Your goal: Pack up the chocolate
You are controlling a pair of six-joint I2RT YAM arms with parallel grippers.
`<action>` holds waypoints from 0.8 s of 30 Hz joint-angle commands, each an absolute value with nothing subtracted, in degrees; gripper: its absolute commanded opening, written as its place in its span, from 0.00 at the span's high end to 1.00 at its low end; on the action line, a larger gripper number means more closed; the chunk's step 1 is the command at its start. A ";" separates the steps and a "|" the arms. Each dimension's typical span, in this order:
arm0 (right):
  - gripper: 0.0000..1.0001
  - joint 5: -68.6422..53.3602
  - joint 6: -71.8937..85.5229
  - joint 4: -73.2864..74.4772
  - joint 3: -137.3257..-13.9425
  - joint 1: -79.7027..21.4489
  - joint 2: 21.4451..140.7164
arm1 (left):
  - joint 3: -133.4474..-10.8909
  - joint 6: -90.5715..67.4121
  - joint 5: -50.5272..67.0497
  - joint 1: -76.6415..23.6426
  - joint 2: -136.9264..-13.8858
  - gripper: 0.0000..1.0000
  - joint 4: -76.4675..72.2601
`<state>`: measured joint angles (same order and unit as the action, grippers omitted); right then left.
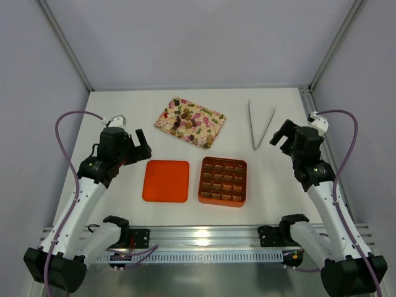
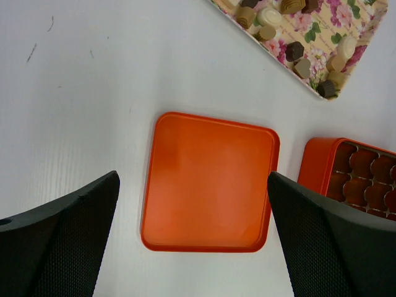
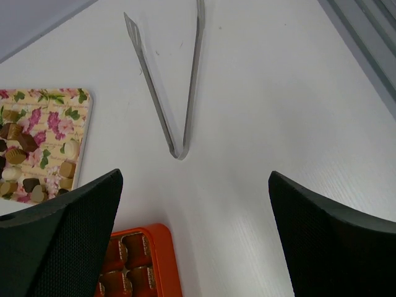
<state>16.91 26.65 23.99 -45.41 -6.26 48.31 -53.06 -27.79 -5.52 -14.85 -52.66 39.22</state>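
Many chocolate lumps [image 1: 189, 124], dark brown, mid brown and tan, lie on a pink floral tray [image 1: 211, 117] at the back middle; some show in the left wrist view [image 2: 296, 59] and the right wrist view [image 3: 25, 154]. The orange box [image 1: 223, 181] with a grid of cells sits in front of the tray. Its cells look empty in the wrist views [image 2: 365, 176] [image 3: 133, 266]. My left gripper [image 1: 139, 146] is open and empty above the orange lid [image 2: 210, 182]. My right gripper [image 1: 281, 136] is open and empty, right of the box.
The orange lid [image 1: 166, 180] lies flat left of the box. Metal tongs [image 1: 260, 125] lie at the back right, also in the right wrist view [image 3: 176, 86]. Grey walls and frame posts enclose the white table [image 1: 124, 117].
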 commanded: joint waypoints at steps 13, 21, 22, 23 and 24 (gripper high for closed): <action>0.00 12.75 20.48 23.72 -56.94 -6.33 72.47 | -54.23 -27.16 -4.48 -14.68 -52.47 0.00 36.65; 0.00 11.08 19.07 23.99 -67.57 -6.33 88.14 | -53.97 -27.07 -4.39 -14.59 -51.94 0.00 36.74; 0.00 10.73 19.07 24.08 -68.54 -6.33 89.37 | -54.05 -27.16 -4.39 -14.68 -51.94 0.00 36.74; 0.00 10.20 18.99 24.00 -69.51 -6.24 92.17 | -53.97 -27.07 -4.39 -14.68 -51.86 0.00 36.74; 0.00 9.24 19.16 23.99 -71.44 -6.33 93.42 | -54.05 -27.16 -4.39 -14.68 -51.86 0.00 36.74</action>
<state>11.27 20.12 24.62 -66.15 -6.26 90.59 -53.06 -27.81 -4.69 -14.85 -52.75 39.09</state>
